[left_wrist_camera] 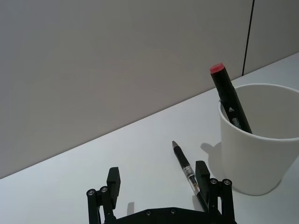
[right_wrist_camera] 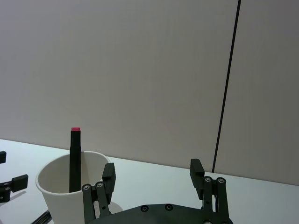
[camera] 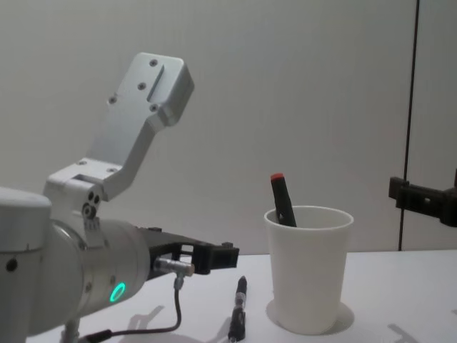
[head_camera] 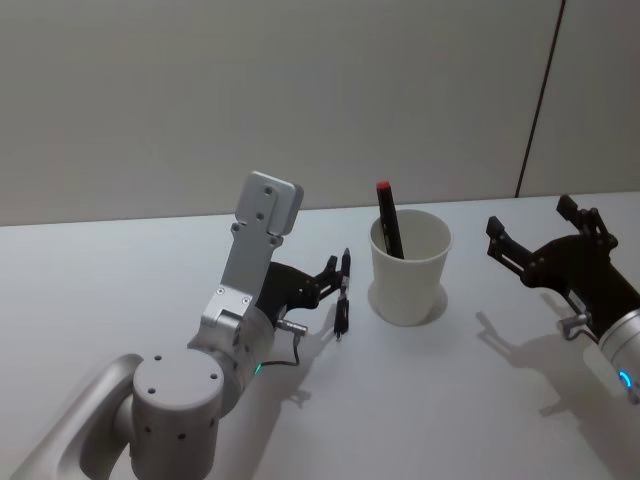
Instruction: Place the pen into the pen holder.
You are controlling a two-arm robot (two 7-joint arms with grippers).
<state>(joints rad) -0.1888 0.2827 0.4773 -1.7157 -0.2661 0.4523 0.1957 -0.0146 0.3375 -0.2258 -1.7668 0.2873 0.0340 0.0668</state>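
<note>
The white desk (head_camera: pixel 120 290) ran back to a plain wall. The left arm (head_camera: pixel 230 330) reached forward over the desk from the robot's left. Its left hand (left_wrist_camera: pixel 157 173) was low above the surface, just left of the cup, with its fingers well apart and clamped on nothing. The right hand (head_camera: pixel 530 220) was held above the desk to the right of the cup and apart from it. Its fingers were likewise spread wide and empty. The cup (head_camera: pixel 410 285), white paper with a rolled rim, stood upright on the desk between the two hands. A black marker (head_camera: pixel 390 220) with a red cap stood inside it, leaning on the far left part of the rim with its capped end above the rim. The pen (left_wrist_camera: pixel 185 168), slim and black with a clear section, lay on the desk outside the cup, just to its left. It lay below and beyond the left hand's raised fingers, its tip toward the wall. There was no contact between pen and fingers.
</note>
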